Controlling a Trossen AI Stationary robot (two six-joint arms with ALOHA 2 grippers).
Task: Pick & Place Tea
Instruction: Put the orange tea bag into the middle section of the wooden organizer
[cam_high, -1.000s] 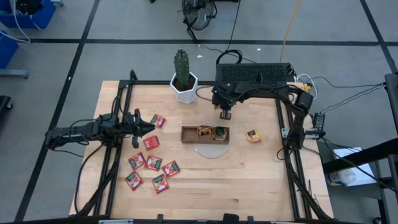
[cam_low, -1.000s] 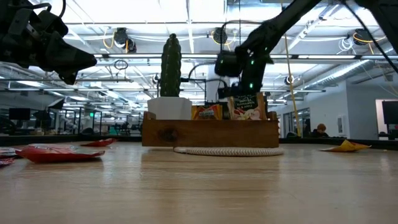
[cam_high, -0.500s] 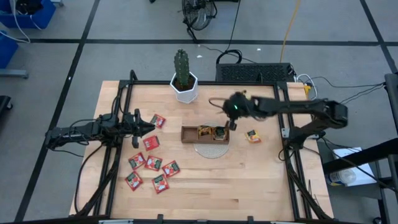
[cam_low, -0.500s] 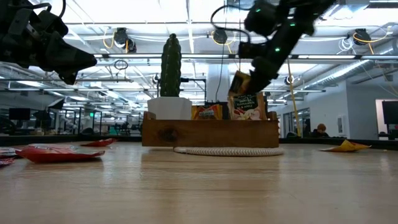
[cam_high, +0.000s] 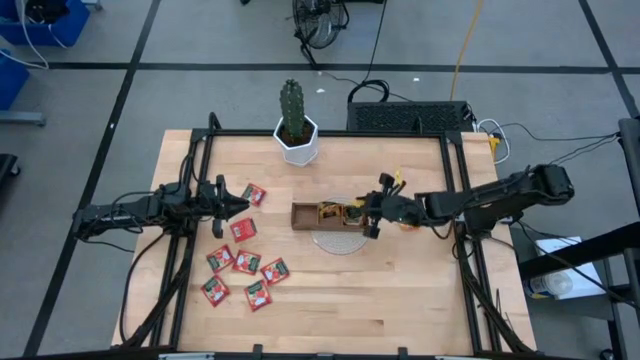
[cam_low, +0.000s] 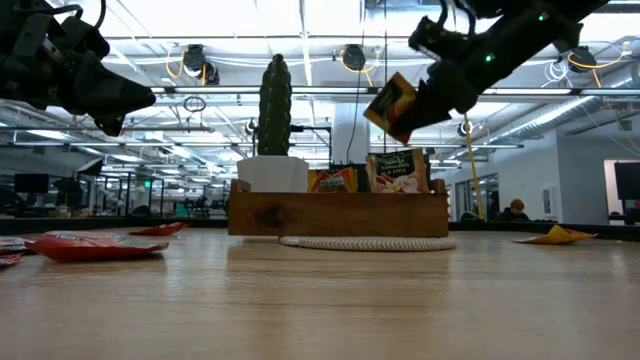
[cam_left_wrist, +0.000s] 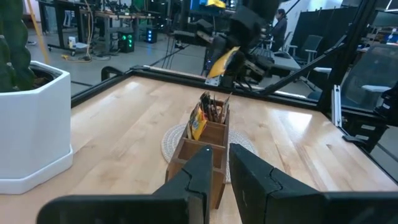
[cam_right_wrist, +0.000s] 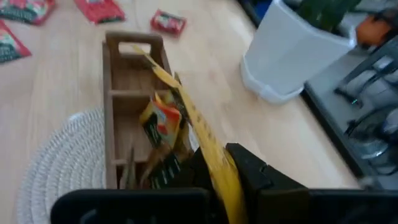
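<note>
Wooden tray (cam_high: 305, 216) on round mat (cam_high: 340, 242); potted cactus (cam_high: 294, 122) behind it.

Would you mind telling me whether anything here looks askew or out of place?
Nothing looks spilled or damaged. The yellow sachet in the right gripper hangs tilted above the wooden tray, and the red sachets lie scattered loosely near the waiting left gripper.

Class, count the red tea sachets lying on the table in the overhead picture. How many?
7 red sachets, all left of the wooden tray: one beside the left pincer, one just below, five clustered frontward. The left arm might hide others.
</note>
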